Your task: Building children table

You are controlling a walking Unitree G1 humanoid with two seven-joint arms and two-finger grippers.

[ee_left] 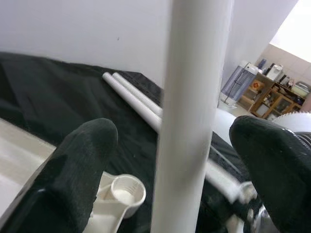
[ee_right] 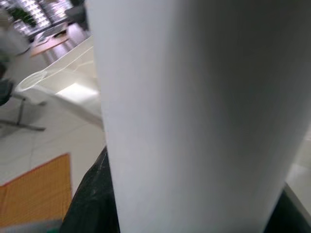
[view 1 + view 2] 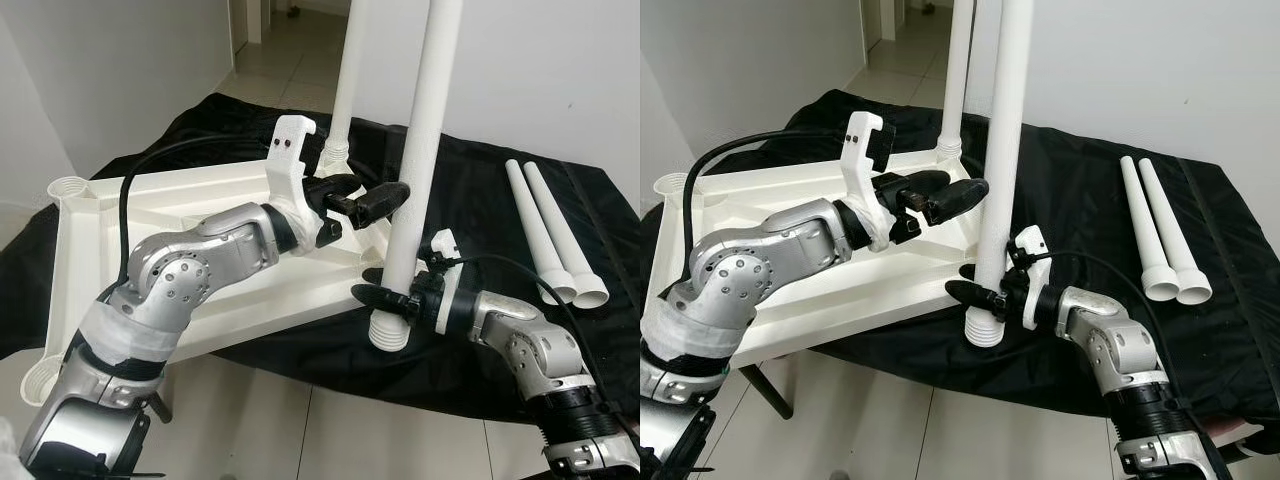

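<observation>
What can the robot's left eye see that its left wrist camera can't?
The left eye alone takes in the whole upside-down white tabletop, a second leg standing at its far corner, and the right pincer gripping the near leg low down. The left wrist alone peeks at shelves in a far room. Both share the near leg, the two spare legs on the black cloth, and the open left pincer.

Smooth matt white plastic for table top (image 3: 190,215) and legs (image 3: 425,130); soft black cloth (image 3: 500,190) underneath; glossy floor tiles (image 3: 290,420); brushed silver metal arms (image 3: 190,265).
</observation>
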